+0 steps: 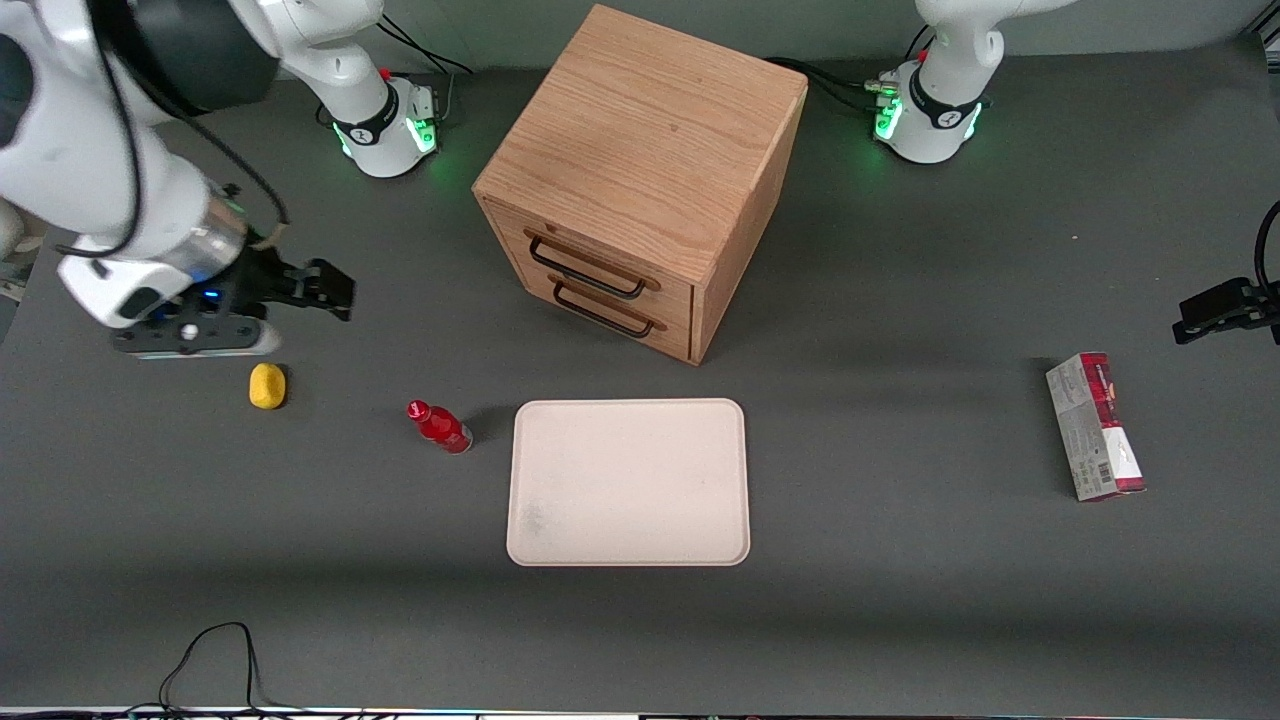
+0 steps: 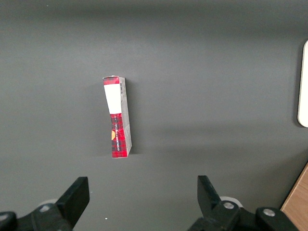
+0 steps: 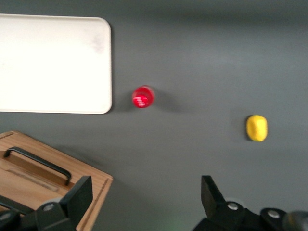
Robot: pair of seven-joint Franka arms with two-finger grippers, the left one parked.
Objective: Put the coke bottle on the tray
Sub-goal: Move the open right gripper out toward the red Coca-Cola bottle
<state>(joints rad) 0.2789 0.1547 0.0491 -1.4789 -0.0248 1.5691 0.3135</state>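
Gripper [image 1: 325,290] hanging high over the working arm's end of the table [image 1: 900,620], fingers [image 3: 77,199] spread wide, holding nothing. Coke bottle [image 1: 439,425] standing upright on the table, nearer the front camera than the gripper, well apart from it. Just beside the tray [image 1: 628,482], not touching. Yellow lump [image 1: 267,386] nearby.

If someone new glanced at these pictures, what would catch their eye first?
Probably the big wooden drawer box, standing farther from the front camera than the cream tray. Next, the small red coke bottle upright beside the tray, with the open gripper hovering above the table near a yellow lump.
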